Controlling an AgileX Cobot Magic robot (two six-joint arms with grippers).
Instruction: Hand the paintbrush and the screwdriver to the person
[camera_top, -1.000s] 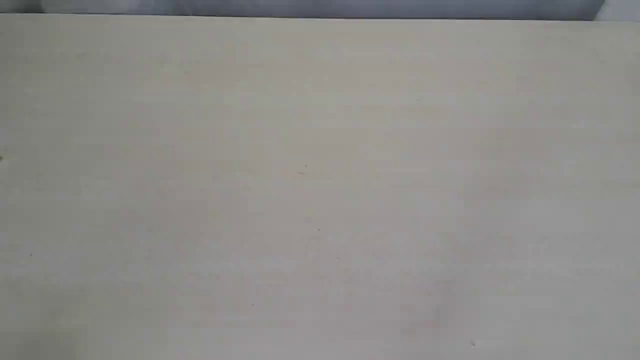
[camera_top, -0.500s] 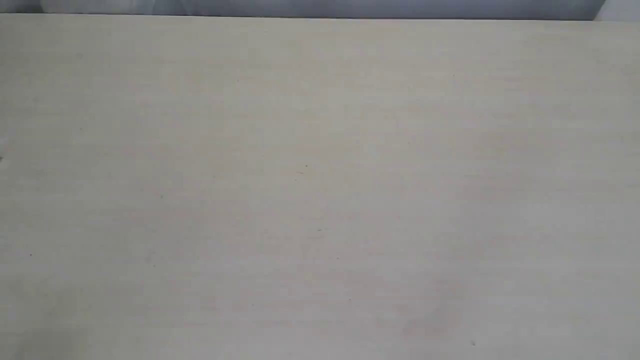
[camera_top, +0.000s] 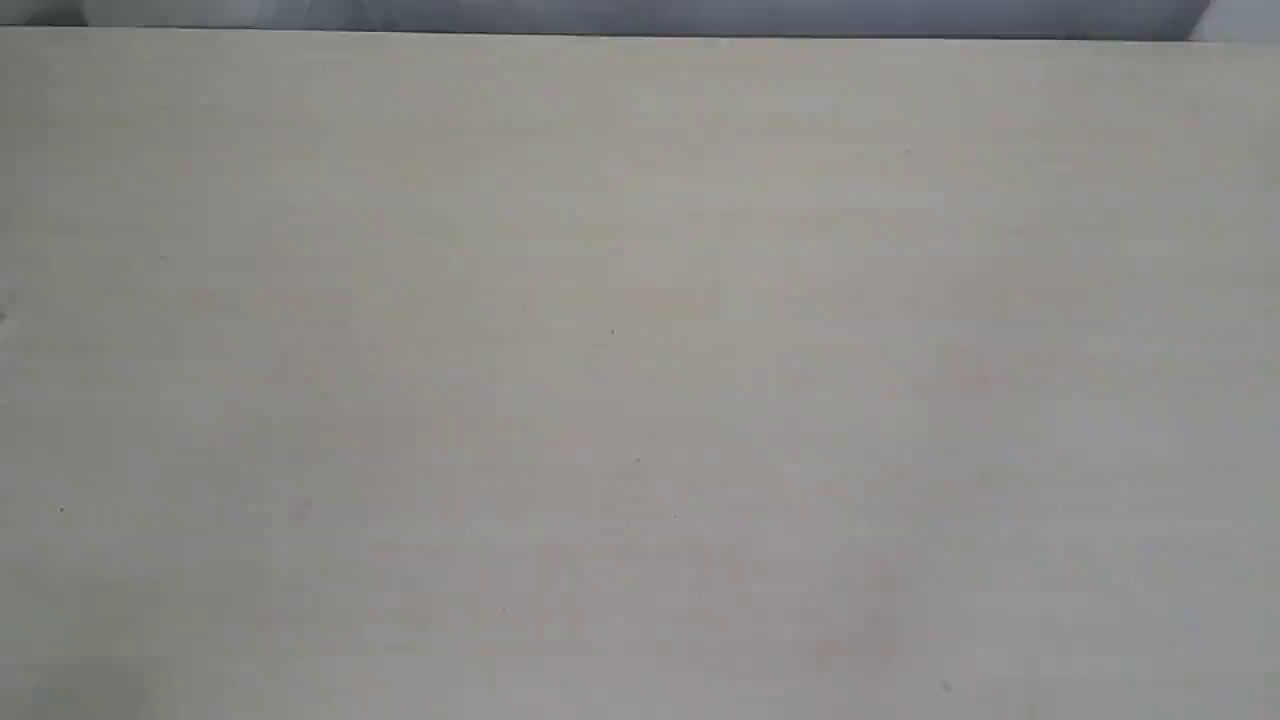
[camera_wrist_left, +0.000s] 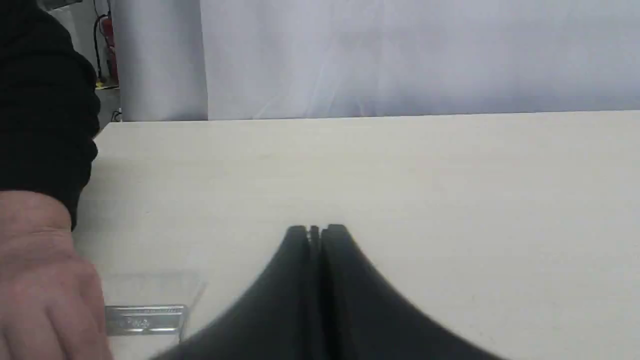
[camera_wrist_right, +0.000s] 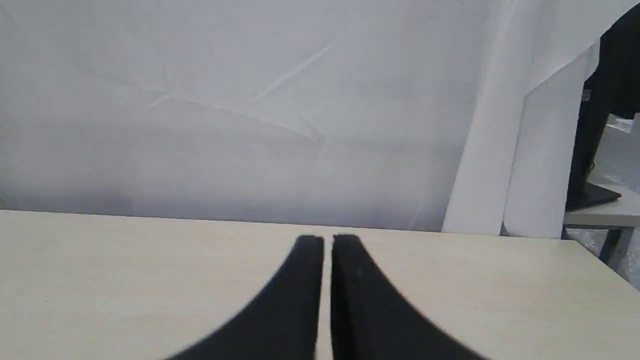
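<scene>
1. Standing by the table (camera_top: 640, 400), I am seeing only its pale top in the wide view, with a strip of grey backdrop (camera_top: 700, 15) running along at twelve o'clock. No arm, tool or hand is showing there.
2. The left gripper (camera_wrist_left: 315, 231) is held level well above the table with its fingers pressed together and nothing between them.
3. The right gripper (camera_wrist_right: 326, 241) is sitting much the same, its jaws drawn in to a hairline slit and carrying nothing.
4. The hand (camera_wrist_left: 40, 285), under a dark sleeve (camera_wrist_left: 40, 100), is showing at the edge of the left wrist view, off to one side of the left gripper and near it. The wide view is not catching it, so I am not giving it a clock bearing.
5. The brush (camera_wrist_left: 145, 318) is lying right against that hand, down on the table or just above it. Its silver band and pale bristles are showing, but the hand is hiding the handle. I cannot tell whether the fingers are gripping it.
6. The screwdriver is not showing in any view, so I cannot say where it is.
7. I am judging the brush to be out of the robot's keeping and with the person, so that half looks done, or else not yet begun. With both grippers holding nothing, these views are not settling which.
8. The screwdriver hand-over is either finished out of sight or waiting to be done. Nothing here is showing a gripper going for it.
</scene>
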